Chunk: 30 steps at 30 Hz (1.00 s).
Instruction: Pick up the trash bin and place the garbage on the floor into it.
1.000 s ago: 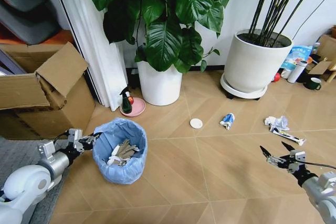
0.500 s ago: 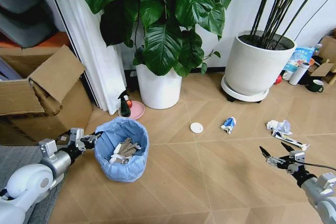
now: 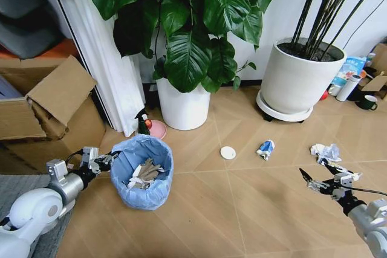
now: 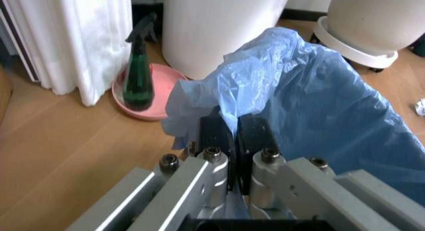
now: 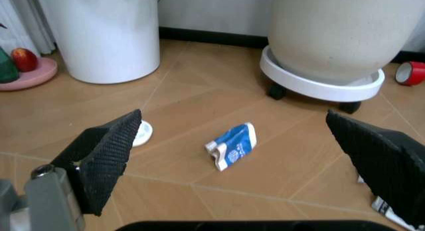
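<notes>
The trash bin (image 3: pixel 143 173), lined with a crinkled light-blue bag and holding several scraps, is at the left over the wooden floor (image 3: pixel 242 209). My left gripper (image 3: pixel 106 161) is shut on the bag's rim (image 4: pixel 265 86), with its black fingers (image 4: pixel 214 132) pinching the plastic. Garbage lies to the right: a white round lid (image 3: pixel 228 152), a blue-white wrapper (image 3: pixel 265 148), a crumpled white paper wad (image 3: pixel 325 150) and a long dark wrapper (image 3: pixel 334 168). My right gripper (image 3: pixel 318 179) hovers open near that wrapper. The wrapper (image 5: pixel 232 146) and lid (image 5: pixel 143 133) lie ahead of its spread fingers (image 5: pixel 109 154).
A leafy plant in a white pot (image 3: pixel 182 104) and a big white pot on a wheeled base (image 3: pixel 293 80) stand at the back. A green spray bottle (image 4: pixel 137 74) on a pink dish (image 4: pixel 156 104) is behind the bin. A cardboard box (image 3: pixel 45 113) is at the left, a red tape roll (image 5: pixel 411 72) at the right.
The whole head view has shifted a little, so the camera has moved. Both grippers keep the same pose, and the bin stays in the left one.
</notes>
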### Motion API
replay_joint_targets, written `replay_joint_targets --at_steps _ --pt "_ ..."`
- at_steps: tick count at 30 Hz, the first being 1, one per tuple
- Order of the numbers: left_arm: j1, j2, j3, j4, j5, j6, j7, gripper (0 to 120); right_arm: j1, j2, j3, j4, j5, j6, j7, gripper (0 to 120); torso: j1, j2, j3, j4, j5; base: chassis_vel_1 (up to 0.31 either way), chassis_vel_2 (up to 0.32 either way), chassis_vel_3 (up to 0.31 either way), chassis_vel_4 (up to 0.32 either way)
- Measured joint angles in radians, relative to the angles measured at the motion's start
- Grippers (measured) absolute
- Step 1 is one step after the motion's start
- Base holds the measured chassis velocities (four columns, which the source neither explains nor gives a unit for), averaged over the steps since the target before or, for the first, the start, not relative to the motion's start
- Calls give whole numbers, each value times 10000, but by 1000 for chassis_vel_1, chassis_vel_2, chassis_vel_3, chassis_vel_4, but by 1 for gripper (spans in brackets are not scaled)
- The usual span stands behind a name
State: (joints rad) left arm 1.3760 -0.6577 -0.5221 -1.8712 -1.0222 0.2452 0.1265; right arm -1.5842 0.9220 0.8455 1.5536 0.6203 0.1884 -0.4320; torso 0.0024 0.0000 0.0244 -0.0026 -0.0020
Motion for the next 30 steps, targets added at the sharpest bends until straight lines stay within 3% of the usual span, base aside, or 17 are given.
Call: replay_joint_targets --at_steps 30 --pt "-603 -2 353 195 -84 35 -74 0 285 -129 -189 -179 75 2 -27 100 -1 0 0 1 0 -38 45 45 -42"
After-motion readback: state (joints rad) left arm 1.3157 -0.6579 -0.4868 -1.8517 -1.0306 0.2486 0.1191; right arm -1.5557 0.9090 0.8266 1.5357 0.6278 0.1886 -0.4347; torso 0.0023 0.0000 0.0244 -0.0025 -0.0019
